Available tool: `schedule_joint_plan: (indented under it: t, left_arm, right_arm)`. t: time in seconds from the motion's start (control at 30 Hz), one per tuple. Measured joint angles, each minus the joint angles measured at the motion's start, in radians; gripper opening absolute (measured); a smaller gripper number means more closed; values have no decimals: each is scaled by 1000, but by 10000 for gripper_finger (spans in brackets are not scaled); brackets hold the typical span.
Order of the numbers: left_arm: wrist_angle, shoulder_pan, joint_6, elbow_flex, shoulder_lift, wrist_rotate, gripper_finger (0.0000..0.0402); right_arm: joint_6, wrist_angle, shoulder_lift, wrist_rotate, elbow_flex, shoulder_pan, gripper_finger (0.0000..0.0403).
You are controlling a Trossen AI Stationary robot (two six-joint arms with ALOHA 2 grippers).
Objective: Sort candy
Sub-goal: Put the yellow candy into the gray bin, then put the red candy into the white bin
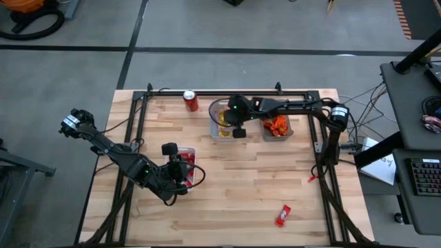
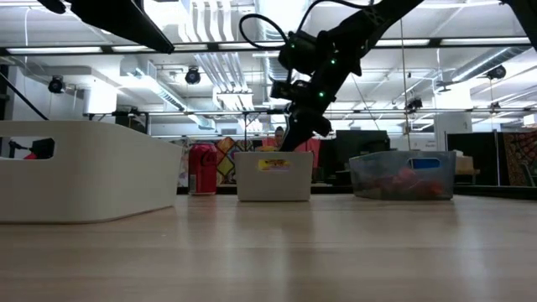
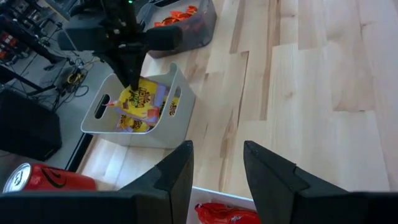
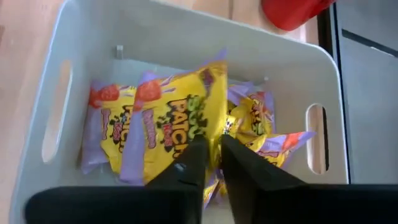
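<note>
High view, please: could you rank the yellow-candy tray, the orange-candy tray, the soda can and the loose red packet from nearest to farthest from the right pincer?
1. Yellow-candy tray: directly under the right pincer.
2. Orange-candy tray: just beside it, toward the right arm's base.
3. Soda can: at the far edge, beyond the yellow tray's other side.
4. Loose red packet: alone near the front edge.
</note>
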Motion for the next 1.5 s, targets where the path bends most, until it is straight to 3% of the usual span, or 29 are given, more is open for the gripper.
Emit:
schedule_joint_plan:
  t: [0.2, 0.33, 0.47, 0.6, 0.7, 0.9, 0.97, 1.37, 1.5]
  left_arm:
    - [6, 0, -3, 0, -1, 0, 126]
    - [9, 0, 17, -3, -1, 0, 126]
    - [9, 0, 85, -4, -6, -7, 126]
    - [9, 0, 133, -4, -50, -11, 126]
    - [9, 0, 147, -4, -90, -11, 126]
    - [8, 0, 178, -4, -152, -12, 126]
    - [9, 0, 187, -4, -165, -12, 126]
    - [8, 0, 206, -4, -183, -53, 126]
    - [7, 0, 230, -4, -183, -55, 126]
  right_arm:
    - [44, -11, 0, 4, 25, -12, 113]
    - [48, -42, -13, 77, 57, -14, 149]
    - [78, -129, -52, 97, 108, -14, 167]
    - [163, -331, -94, 94, 184, -11, 166]
    - [268, -485, -137, 9, 225, -6, 162]
    - [511, -699, -226, -365, 216, 26, 158]
    - [609, -732, -247, -405, 203, 60, 158]
    - [1073, -744, -263, -393, 61, 412, 157]
    - [1296, -739, -255, -391, -8, 543, 157]
